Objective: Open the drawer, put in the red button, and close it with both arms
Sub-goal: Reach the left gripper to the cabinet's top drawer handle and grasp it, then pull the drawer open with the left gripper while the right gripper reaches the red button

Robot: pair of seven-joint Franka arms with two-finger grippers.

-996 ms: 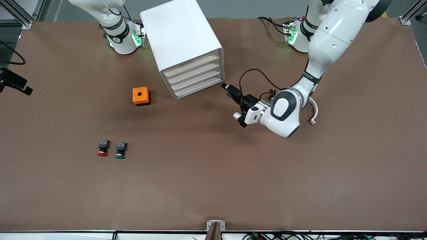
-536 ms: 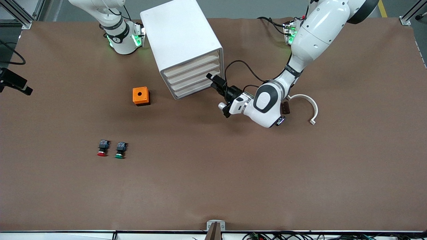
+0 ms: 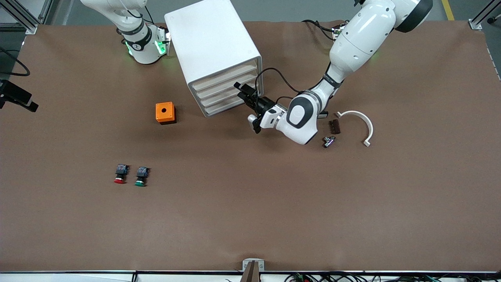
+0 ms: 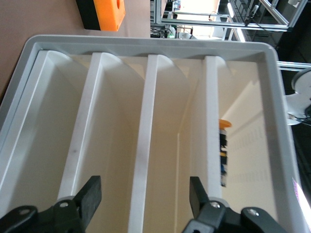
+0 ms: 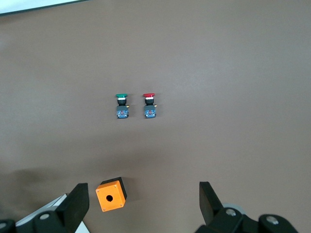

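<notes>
Four shallow white drawers sit stacked in the white cabinet (image 3: 213, 55) at the upper middle of the front view, and all four fronts look pushed in. The drawer (image 3: 225, 75) of the task looks to be the second one from the top.

The left gripper (image 3: 243, 91) is right at the drawer fronts, at the end of the stack toward the left arm's base. In the left wrist view its fingers (image 4: 91, 195) stand spread apart with nothing between them, straddling the white ribs of the drawer fronts; I cannot tell from either view whether they touch the drawer.

The red button (image 3: 120, 174) lies low in the front view's left half, on the brown table (image 3: 250, 219), well apart from the cabinet and much nearer to the front camera. The green button (image 3: 141, 176) lies just beside it, toward the left arm's end. An orange box (image 3: 165, 112) with a round hole in its top sits between the buttons and the cabinet.

The right arm waits with its base at the upper left of the front view. Its gripper (image 5: 146, 206) shows at the front view's left edge and in the right wrist view, with fingers wide apart and empty, high over the orange box and the two buttons.

Near the left arm's elbow lie a white curved piece (image 3: 362, 121), a small dark block (image 3: 334, 126) and a small metal part (image 3: 328, 141).
</notes>
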